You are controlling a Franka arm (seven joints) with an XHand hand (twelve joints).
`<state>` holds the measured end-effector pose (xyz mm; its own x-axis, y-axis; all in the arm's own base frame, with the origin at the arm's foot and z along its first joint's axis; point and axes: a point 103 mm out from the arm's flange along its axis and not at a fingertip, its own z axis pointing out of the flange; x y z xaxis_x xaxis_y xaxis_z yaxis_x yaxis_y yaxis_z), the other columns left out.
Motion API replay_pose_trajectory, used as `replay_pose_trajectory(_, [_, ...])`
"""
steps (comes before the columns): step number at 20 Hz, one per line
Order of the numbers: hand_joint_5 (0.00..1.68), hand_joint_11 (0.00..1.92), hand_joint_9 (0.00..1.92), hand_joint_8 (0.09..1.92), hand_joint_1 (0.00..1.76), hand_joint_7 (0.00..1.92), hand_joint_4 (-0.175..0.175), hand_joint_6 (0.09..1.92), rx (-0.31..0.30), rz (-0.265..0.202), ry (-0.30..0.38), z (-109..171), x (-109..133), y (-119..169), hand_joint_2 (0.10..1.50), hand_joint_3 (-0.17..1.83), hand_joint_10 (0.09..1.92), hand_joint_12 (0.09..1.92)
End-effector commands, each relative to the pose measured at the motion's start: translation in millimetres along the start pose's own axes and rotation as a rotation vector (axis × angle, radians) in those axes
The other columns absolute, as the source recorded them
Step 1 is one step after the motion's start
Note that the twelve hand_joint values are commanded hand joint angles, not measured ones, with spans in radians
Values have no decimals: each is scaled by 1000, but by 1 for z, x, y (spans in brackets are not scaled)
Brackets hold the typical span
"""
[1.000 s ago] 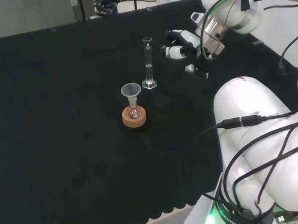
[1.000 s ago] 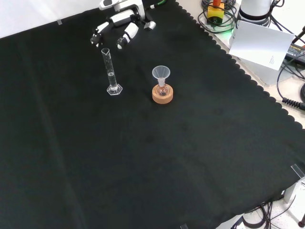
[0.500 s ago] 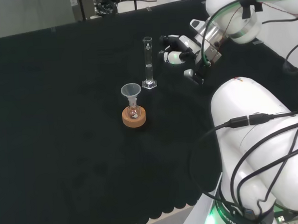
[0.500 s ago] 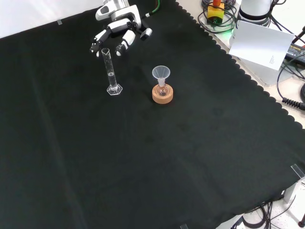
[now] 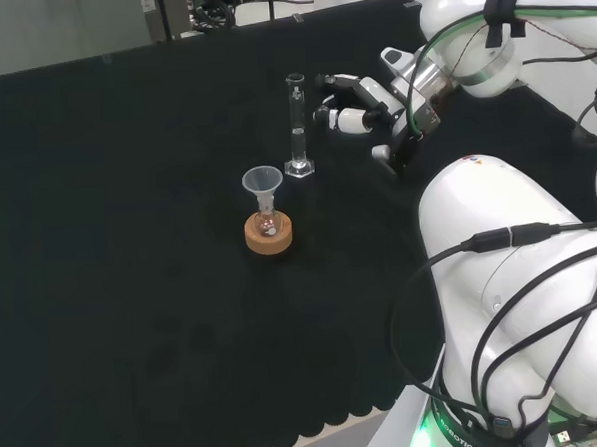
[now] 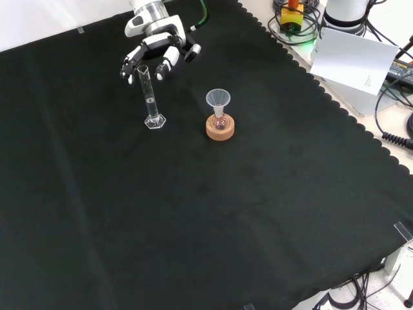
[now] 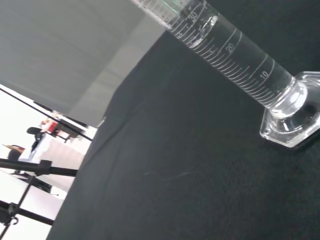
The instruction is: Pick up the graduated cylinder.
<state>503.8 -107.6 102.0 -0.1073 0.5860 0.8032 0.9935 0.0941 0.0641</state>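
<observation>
Clear glass, tall and slim on a hexagonal foot, the graduated cylinder (image 5: 296, 123) stands upright on the black cloth (image 5: 129, 242) in the upper middle of the head view, with liquid partway up in the wrist view. Just right of it there, the black and white hand (image 5: 357, 102) hovers with fingers spread and apart from the glass, holding nothing. In the front view the hand (image 6: 155, 51) sits at upper left, fingertips around the cylinder's top. This looks like the approach step. Next, I judge, the hand should close round the tube without tipping it, then lift.
</observation>
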Motion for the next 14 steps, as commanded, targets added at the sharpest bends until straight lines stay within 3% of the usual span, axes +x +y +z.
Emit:
replay_pose_trajectory(1, [510,304,554,659,968,330,-53,87,20,-67,49,16,3,-1,1039,-175,583,1320])
replay_pose_trajectory(9, [531,322,569,642,1001,365,-51,87,48,-89,40,26,6,8,1018,-175,562,1303])
replay_pose_trajectory(14, [525,306,553,634,1018,353,-50,87,53,-108,81,29,4,16,1012,-175,554,1301])
